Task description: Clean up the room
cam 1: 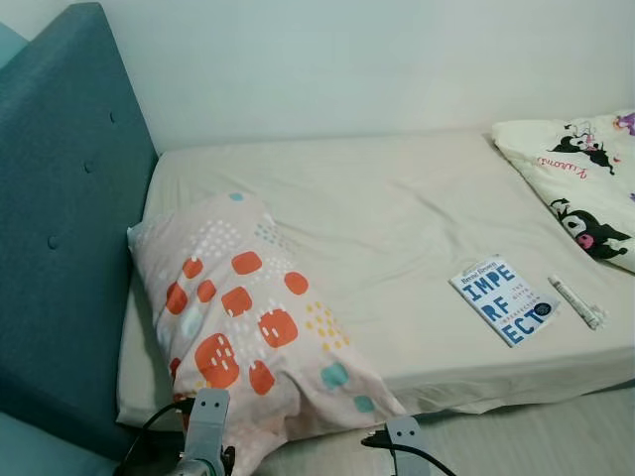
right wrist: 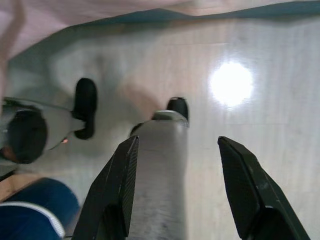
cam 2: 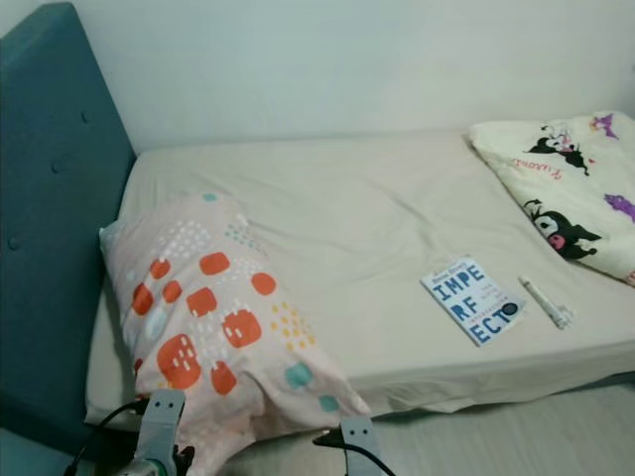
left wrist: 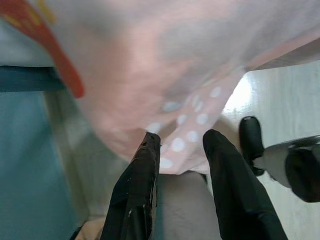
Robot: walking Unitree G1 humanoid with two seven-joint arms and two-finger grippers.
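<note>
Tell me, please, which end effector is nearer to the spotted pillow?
Left. The left end effector sits right above the pillow's overhanging corner, fingers open; the right end effector hangs open over bare floor, off to the side.

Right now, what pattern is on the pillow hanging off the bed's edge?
Pale pink pillow with orange-red rounded squares, teal patches and small white and yellow dots; clearest in the left eye view.
</note>
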